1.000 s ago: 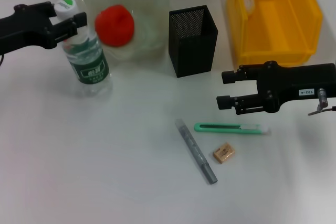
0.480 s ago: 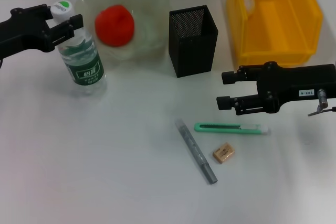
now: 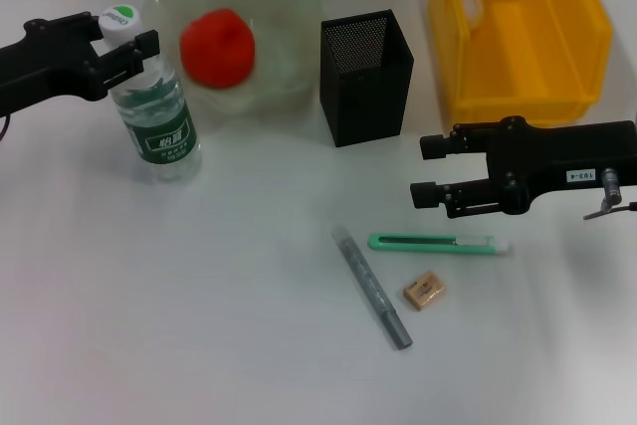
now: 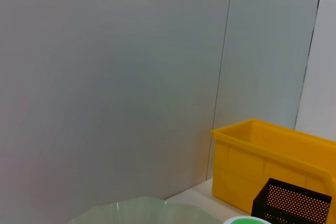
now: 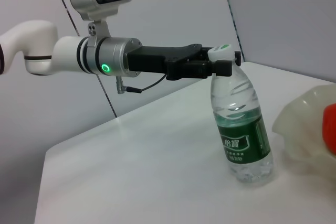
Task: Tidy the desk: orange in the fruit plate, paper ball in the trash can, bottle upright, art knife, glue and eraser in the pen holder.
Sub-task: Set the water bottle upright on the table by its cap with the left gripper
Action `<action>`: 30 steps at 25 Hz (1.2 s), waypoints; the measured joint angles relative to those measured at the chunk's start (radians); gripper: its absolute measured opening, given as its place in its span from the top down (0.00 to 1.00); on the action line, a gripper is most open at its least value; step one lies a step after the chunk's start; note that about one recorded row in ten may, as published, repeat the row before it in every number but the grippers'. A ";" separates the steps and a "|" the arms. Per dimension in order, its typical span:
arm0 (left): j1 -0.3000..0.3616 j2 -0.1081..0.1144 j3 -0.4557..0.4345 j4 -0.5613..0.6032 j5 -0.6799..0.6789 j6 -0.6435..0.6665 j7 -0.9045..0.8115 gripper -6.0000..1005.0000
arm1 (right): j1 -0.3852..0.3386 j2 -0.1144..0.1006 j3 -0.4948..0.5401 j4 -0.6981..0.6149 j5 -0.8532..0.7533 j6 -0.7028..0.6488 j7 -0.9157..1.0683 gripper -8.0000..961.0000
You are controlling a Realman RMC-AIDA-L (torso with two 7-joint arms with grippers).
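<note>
The bottle stands upright on the desk at the left, just beside the fruit plate. My left gripper is shut on its neck under the white cap; the right wrist view shows that grip on the bottle by the left gripper. The orange lies in the fruit plate. The paper ball sits in the trash can. My right gripper hovers open, well above the desk. The glue and eraser lie nearby. The pen holder stands mid-desk.
The pen holder stands between the fruit plate and the trash can. In the left wrist view a grey wall fills most of the picture, with the trash can, pen holder and fruit plate rim low down.
My left gripper has barely moved, and the bottle stands upright as before. The right arm and the small items have not moved.
</note>
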 joint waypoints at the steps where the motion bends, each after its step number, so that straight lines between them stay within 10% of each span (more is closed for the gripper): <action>1: 0.000 0.000 0.000 0.000 0.000 -0.001 0.000 0.56 | 0.001 0.000 0.000 0.000 0.000 0.000 0.000 0.21; 30: -0.011 0.001 0.000 -0.024 0.000 -0.019 0.000 0.55 | -0.001 0.000 0.000 0.002 0.000 0.002 -0.011 0.21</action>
